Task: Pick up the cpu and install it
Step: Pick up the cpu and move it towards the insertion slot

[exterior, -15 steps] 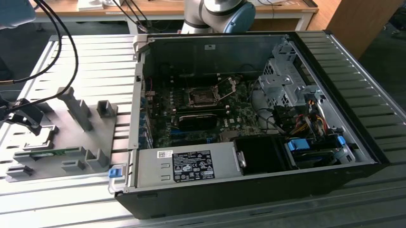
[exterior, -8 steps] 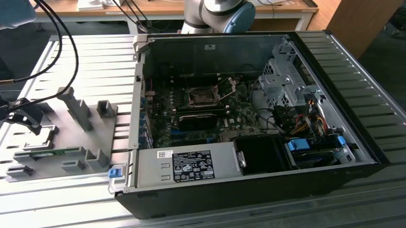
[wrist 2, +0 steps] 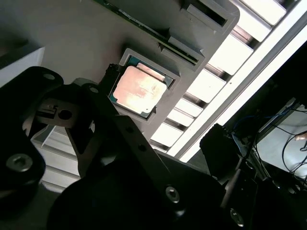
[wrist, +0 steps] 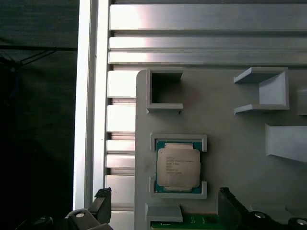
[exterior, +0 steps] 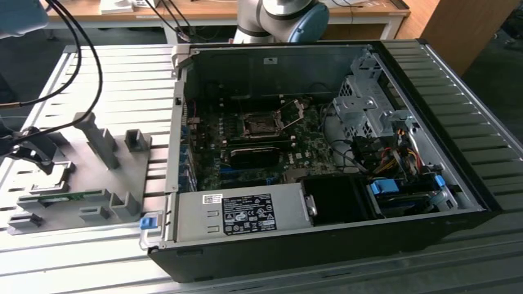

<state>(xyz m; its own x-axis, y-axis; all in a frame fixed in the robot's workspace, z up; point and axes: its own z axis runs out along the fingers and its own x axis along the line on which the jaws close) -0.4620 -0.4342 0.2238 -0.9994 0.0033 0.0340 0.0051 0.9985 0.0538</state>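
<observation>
I'm seeing my fingers [wrist: 102, 205] spread apart and empty, one on each side of the cpu [wrist: 178, 166], apparently hovering clear of it. The cpu is lying flat in its framed recess on the grey holder plate [exterior: 131, 174], which is sitting at the exterior view's lower left on the slatted surface [exterior: 122, 73].

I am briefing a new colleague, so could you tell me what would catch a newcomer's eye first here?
The open computer case dominates the exterior view, its motherboard bare. In the first wrist view the cpu lies in its framed pocket on the grey holder plate, with the gripper close by, jaws apart.
</observation>
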